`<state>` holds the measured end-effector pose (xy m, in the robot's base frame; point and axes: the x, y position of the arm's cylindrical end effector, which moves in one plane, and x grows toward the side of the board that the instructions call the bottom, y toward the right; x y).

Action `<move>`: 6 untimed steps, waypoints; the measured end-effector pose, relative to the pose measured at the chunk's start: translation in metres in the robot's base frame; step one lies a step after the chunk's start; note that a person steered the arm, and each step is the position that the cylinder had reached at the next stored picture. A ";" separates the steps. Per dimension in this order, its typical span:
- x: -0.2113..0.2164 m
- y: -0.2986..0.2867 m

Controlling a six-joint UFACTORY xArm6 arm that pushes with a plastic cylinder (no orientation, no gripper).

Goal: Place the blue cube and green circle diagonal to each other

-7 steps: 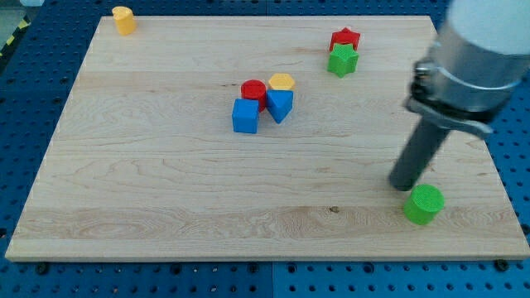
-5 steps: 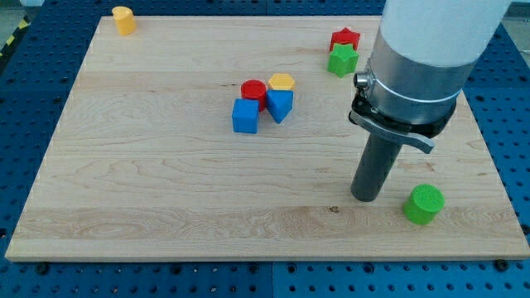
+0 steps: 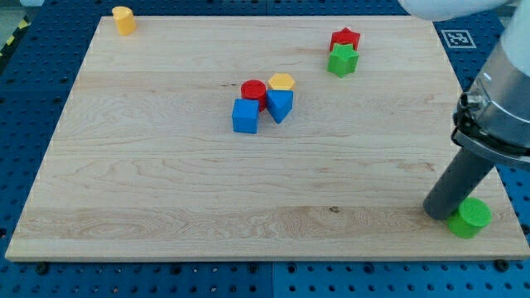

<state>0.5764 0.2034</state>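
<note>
At the view's bottom right, close to the board's corner, the green circle (image 3: pixel 470 218) sits flat on the wooden board (image 3: pixel 166 190); my tip (image 3: pixel 439 213) stands on the board touching its left side, the dark rod rising up and rightward into the grey arm body (image 3: pixel 501 99); there is no gripper on this arm, only the rod, so nothing opens or closes. Farther up, near the board's middle, 4 blocks huddle together: the blue cube (image 3: pixel 245 116) at the lower left of the group, a blue triangular block (image 3: pixel 280 105) just to its right, a red cylinder (image 3: pixel 253 91) behind the cube, and a yellow block (image 3: pixel 281 82) behind the triangular one, all touching or nearly so; this cluster lies well apart from my tip and the green circle. Toward the view's top right, a green star (image 3: pixel 342 60) sits in front of a red star (image 3: pixel 345 39), the 2 touching; at the far top left corner, a lone yellow block (image 3: pixel 123 19) stands.
</note>
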 end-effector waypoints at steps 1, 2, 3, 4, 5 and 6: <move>0.009 0.000; -0.010 -0.038; -0.039 -0.148; -0.069 -0.280; -0.134 -0.371; -0.162 -0.363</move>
<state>0.4146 -0.1600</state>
